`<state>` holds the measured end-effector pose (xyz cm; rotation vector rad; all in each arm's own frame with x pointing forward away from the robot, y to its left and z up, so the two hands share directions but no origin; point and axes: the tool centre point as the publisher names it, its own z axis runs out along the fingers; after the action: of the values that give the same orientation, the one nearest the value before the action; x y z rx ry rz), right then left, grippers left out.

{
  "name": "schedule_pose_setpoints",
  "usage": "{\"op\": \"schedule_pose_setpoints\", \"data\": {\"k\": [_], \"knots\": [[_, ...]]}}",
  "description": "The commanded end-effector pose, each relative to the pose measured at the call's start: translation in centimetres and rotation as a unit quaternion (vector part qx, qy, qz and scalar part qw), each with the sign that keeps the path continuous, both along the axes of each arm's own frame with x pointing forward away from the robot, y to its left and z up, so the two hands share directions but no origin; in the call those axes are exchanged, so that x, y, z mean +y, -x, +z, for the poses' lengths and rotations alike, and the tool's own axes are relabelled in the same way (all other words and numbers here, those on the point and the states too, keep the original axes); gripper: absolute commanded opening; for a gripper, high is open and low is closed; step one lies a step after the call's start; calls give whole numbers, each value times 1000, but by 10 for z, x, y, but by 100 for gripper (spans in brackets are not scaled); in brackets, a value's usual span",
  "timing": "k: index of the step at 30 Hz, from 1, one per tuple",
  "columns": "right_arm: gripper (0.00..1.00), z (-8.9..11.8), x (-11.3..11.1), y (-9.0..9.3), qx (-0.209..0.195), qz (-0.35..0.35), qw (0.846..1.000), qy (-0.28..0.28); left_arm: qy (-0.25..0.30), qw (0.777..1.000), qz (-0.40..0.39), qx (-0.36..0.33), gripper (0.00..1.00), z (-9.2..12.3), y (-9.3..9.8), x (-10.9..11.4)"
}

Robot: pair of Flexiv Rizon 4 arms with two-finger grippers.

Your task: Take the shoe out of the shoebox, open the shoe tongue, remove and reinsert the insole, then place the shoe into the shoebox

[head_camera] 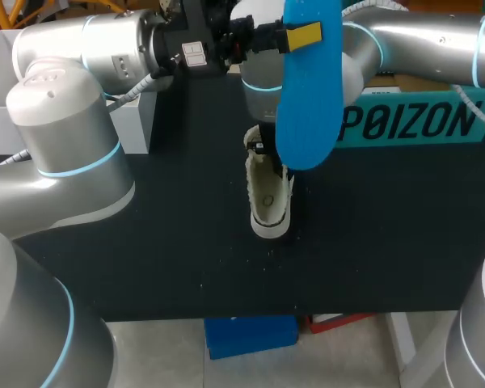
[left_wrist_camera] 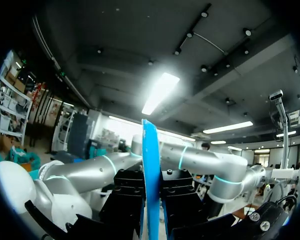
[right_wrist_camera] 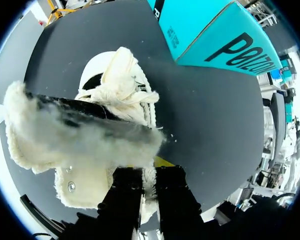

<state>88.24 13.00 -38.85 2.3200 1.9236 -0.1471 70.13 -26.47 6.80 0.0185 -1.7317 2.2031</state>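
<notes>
Insole reinsertion in hand: my left gripper [head_camera: 297, 36], reaching in from the left, is clenched on the upper end of the long blue foam insole [head_camera: 309, 97], which hangs down above the black table [head_camera: 145, 242]. Below it and a touch to the left, the white fleece-lined shoe [head_camera: 268, 202] lies on the table with its opening facing up. My right gripper [head_camera: 263, 148] stands at the shoe's far end. Seen from its own wrist, it seems pinched on the fleecy collar rim, with a black-backed, fleece-lined flap [right_wrist_camera: 80, 135], likely the tongue, raised beside its fingers. The teal cardboard shoebox [head_camera: 412, 121] sits well apart at the right, at the back of the table.

As I judge it, the insole is out and must go back in. To do that well I should bring its lower tip over the mouth, tilt it toward the toe and slide it along the shoe's floor, my right gripper steadying the shoe. Fleece may snag the foam edge, so a shallow angle and a slow feed matter.
</notes>
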Motion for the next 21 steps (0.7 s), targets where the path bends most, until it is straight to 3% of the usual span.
{"op": "schedule_pose_setpoints", "data": {"k": [1,10,15,18,21], "knots": [[100,21,-20,5,-20,-18,999,-43,0,1000,2,0,0,0,1,-1],[100,94,-37,16,-83,2,974,-212,0,1000,2,0,0,0,1,-1],[100,127,-34,24,-103,59,934,-338,0,1000,2,0,0,0,1,-1],[100,146,-31,30,-119,97,900,-409,0,1000,2,0,0,0,1,-1],[100,146,-31,30,-119,97,900,-409,0,1000,2,0,0,0,1,-1]]}}
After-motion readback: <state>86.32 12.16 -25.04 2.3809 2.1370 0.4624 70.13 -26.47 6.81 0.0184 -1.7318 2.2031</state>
